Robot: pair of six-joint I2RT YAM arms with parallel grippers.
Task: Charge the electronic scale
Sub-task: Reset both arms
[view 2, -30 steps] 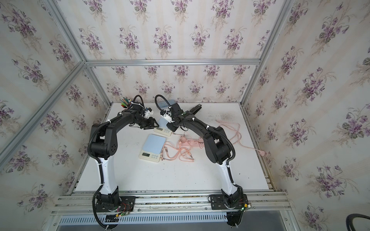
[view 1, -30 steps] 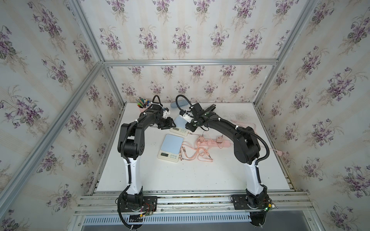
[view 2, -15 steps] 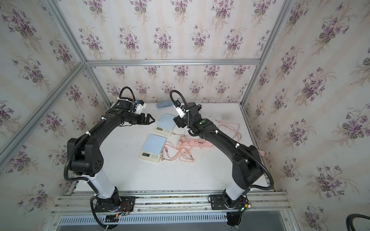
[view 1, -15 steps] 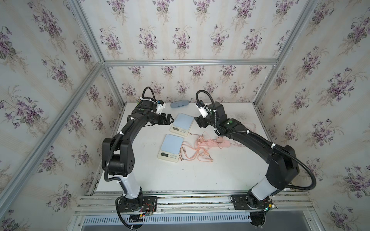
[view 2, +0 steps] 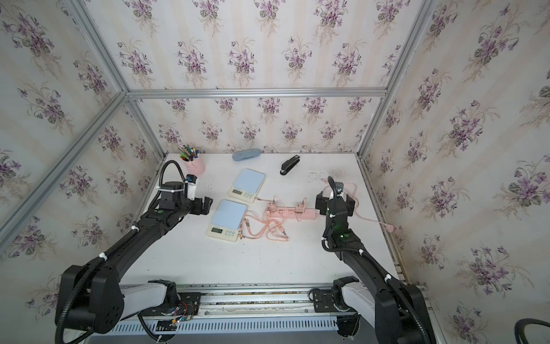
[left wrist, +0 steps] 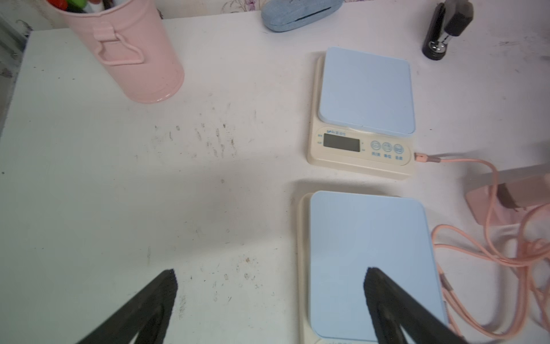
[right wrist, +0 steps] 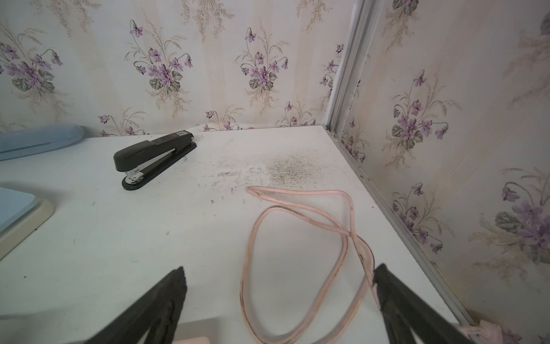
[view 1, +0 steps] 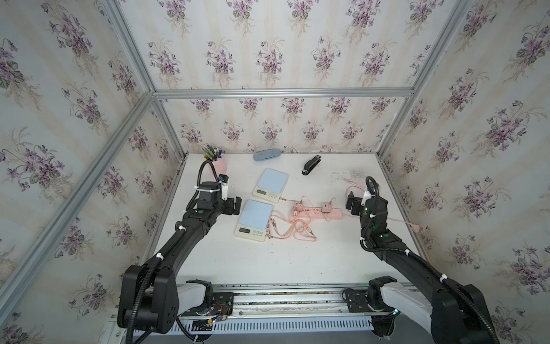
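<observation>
At mid-frame in a top view, the electronic scale (view 1: 270, 184) lies flat on the white table (view 1: 226, 262). A pink cable (left wrist: 425, 157) seems plugged into its side and runs toward the power strip (view 1: 315, 213). A second scale (view 1: 254, 219) sits just below it. The left gripper (view 1: 236, 205) is frame-left of the scales and the right gripper (view 1: 351, 204) frame-right of the strip, both with jaws wide and holding nothing.

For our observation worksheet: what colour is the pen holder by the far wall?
The pen holder is pink; the left wrist view shows it best.
</observation>
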